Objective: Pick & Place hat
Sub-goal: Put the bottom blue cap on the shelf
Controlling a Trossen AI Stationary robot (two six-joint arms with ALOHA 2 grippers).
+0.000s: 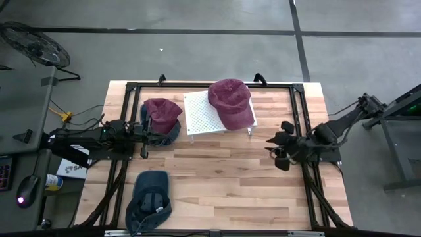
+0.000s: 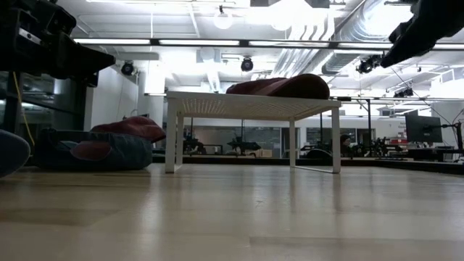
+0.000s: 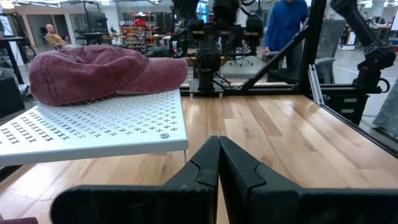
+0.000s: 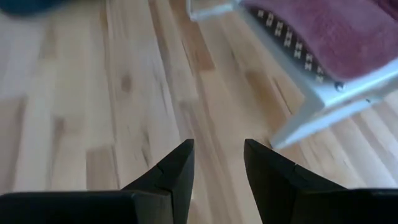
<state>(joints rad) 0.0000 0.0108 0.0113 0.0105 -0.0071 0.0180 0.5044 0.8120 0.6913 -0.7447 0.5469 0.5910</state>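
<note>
One maroon cloth cap (image 1: 230, 102) already sits on the white perforated stand (image 1: 200, 117), so the next pick looks due — the maroon cap (image 1: 160, 121) nested in a denim-blue one by the left gripper (image 1: 143, 131), or the dark blue cap (image 1: 148, 201) at the near edge. The left gripper's fingers are pressed together, empty; the right gripper (image 4: 217, 163) hovers beside the stand, fingers parted on nothing — whichever goes must descend over a crown and close

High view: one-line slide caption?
Maroon hat on the white stand, three more hats on the table, both arms at its sides.
</note>
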